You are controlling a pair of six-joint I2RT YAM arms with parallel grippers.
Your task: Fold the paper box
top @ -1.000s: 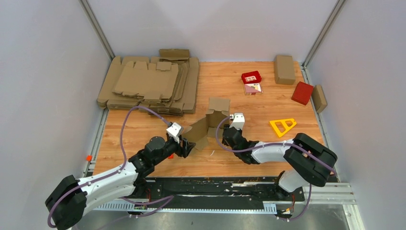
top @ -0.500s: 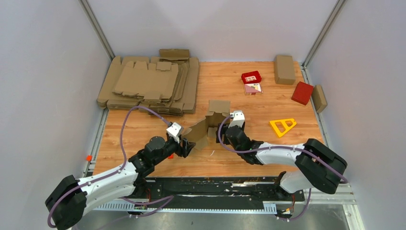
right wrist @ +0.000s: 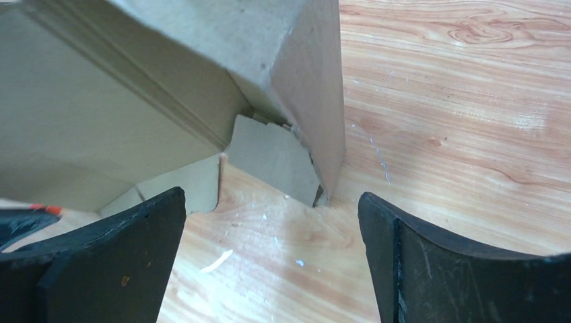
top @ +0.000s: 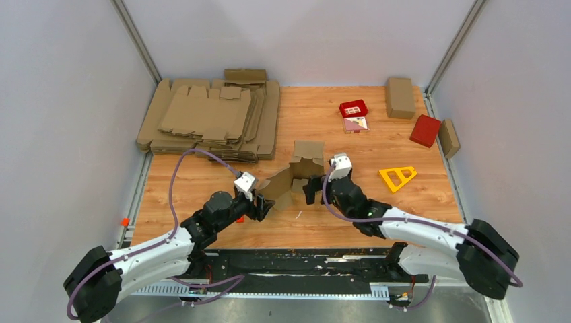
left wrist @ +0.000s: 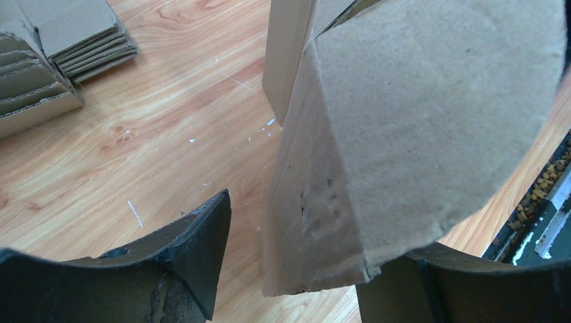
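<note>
Two grippers flank the paper box, which stands half-formed near the middle of the wooden table, flaps splayed and one panel raised toward the far side.

Left gripper: positioned at the box's near-left corner. In the left wrist view a rounded cardboard flap fills the space between the jaws. It lies against the right-hand finger, while the left-hand finger stands apart from it with bare table between. The jaws are partly spread; whether the flap is actually pinched or only resting against one finger cannot be confirmed from this angle.

Right gripper: positioned just beside the box's right wall, pointing at it. In the right wrist view both fingers stand wide apart with only table between them. The box corner and a small tuck flap lie just beyond the fingertips, not within the jaws and not touched. The box's lower edges rest on the table here.

Other items noted: a stack of flat cardboard blanks at the far left corner; two folded brown cartons at the far right; a red box between them and another red box further left; a yellow triangular frame to the right of the right gripper, well apart from the paper box.
</note>
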